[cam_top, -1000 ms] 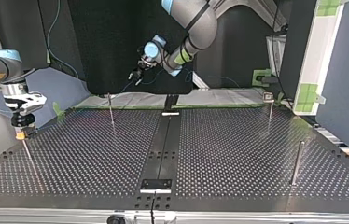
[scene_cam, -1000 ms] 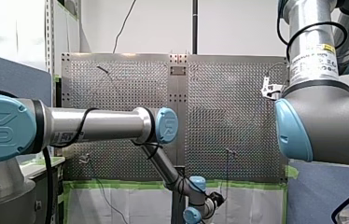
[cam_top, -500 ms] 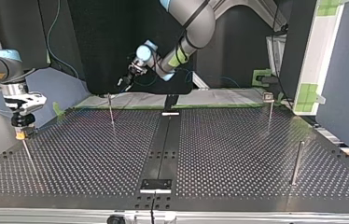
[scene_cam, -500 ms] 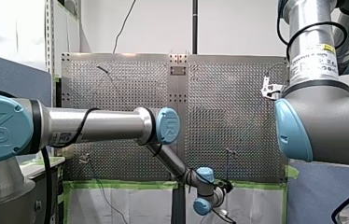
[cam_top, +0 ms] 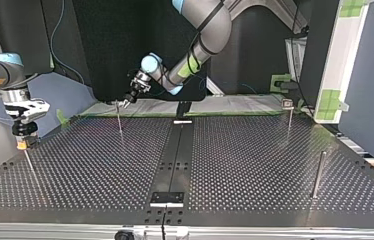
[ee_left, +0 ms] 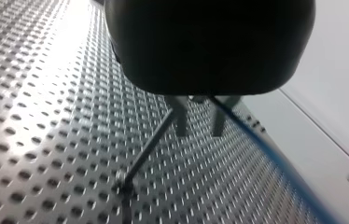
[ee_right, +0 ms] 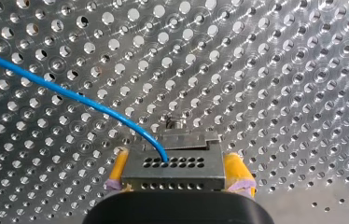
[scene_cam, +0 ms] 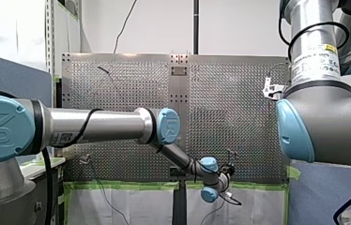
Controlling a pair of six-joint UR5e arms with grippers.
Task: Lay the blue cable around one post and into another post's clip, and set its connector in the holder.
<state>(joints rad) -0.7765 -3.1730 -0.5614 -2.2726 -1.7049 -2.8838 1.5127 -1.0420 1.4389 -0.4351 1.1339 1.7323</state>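
Left gripper [cam_top: 126, 96], jaws apart, is arriving at rear post [cam_top: 119, 117] trailing blue cable [ee_right: 70, 95], wrap imminent; right gripper [ee_right: 177, 175] is clamping connector [ee_right: 172, 163].

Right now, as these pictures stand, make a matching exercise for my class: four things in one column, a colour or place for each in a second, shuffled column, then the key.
Things
1. connector
2. cable
3. left gripper
4. tape

Colour or place
A. green, along the table's edge
B. blue, running into the connector
C. clamped between yellow pads
D. by the top of a post

Pairs: 1-C, 2-B, 3-D, 4-A
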